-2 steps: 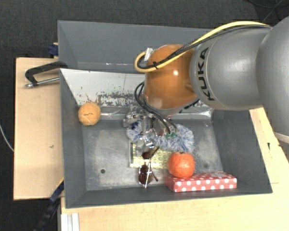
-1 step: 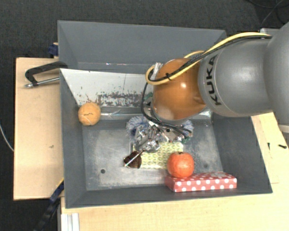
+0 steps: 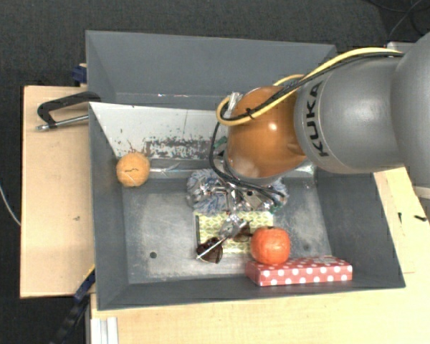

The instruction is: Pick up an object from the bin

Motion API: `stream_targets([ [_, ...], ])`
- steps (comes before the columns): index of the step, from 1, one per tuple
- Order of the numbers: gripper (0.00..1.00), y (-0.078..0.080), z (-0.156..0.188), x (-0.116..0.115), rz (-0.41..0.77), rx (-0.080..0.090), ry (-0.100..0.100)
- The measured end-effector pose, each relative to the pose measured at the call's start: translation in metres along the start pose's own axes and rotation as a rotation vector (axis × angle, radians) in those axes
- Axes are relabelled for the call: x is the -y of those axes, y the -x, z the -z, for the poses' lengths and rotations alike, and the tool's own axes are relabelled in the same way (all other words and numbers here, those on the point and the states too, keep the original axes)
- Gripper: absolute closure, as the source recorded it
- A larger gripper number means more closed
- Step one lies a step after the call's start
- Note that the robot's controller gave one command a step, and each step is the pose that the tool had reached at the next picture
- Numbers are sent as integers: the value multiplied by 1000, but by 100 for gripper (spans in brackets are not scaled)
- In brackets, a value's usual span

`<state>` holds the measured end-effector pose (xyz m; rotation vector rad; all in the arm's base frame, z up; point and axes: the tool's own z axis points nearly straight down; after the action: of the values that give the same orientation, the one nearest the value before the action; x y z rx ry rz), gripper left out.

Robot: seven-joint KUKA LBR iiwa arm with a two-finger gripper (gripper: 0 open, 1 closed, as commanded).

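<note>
Gripper (image 3: 233, 213) is low at the bin's middle, over a fluffy blue-grey thing (image 3: 205, 190) and a flat green patterned packet (image 3: 222, 228) just near of it. You can't tell how wide it stands or whether it has anything. Watch the crowding: the orange-red ball (image 3: 271, 246) sits right beside the packet, so a grab could pinch two things, knock the ball rolling, or slip off the flat packet.

Grey bin (image 3: 158, 224): tan ball (image 3: 132, 169), orange ball (image 3: 271, 246), red dotted box (image 3: 299, 271), central heap (image 3: 213, 194)
</note>
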<state>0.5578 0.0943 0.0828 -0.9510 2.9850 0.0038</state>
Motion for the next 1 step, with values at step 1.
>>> stream_targets([
  [1, 100, -1, 0, 0, -1, -3, 0],
])
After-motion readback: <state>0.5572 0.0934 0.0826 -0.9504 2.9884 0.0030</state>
